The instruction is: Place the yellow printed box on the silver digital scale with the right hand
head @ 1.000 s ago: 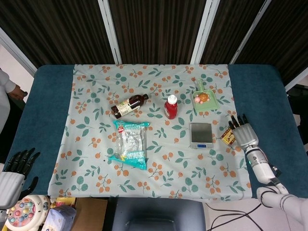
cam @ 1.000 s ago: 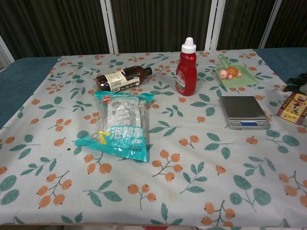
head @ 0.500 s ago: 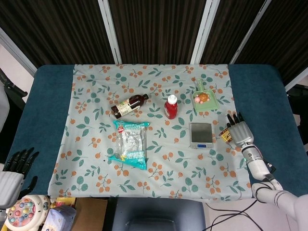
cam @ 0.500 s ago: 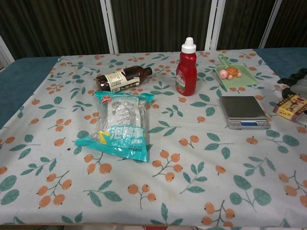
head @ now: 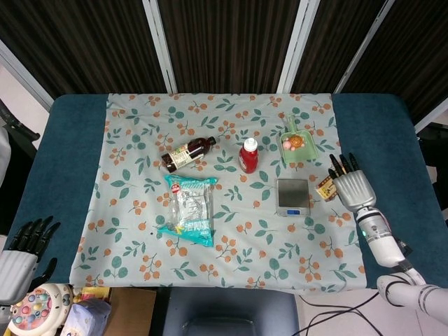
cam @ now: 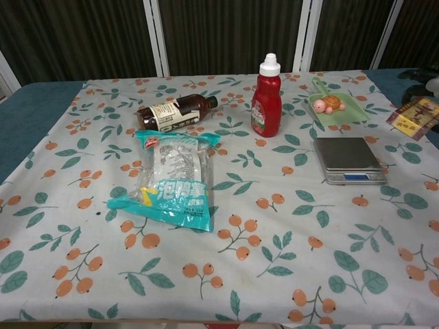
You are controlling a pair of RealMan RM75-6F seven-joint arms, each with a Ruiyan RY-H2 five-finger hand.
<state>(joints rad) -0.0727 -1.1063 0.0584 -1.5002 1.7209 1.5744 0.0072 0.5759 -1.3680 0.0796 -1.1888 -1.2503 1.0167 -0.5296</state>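
now your right hand holds the yellow printed box, a flat carton with glossy print, lifted clear of the cloth and tilted, just right of the silver digital scale. the fingers point up past the box's edge; from the head view only part of the box is hidden behind the hand. the scale is a square brushed-metal plate with a blue display strip, bare on top. your left hand sits off the table's near left corner, dark fingers spread and holding nothing. the floral tablecloth lies flat and matte.
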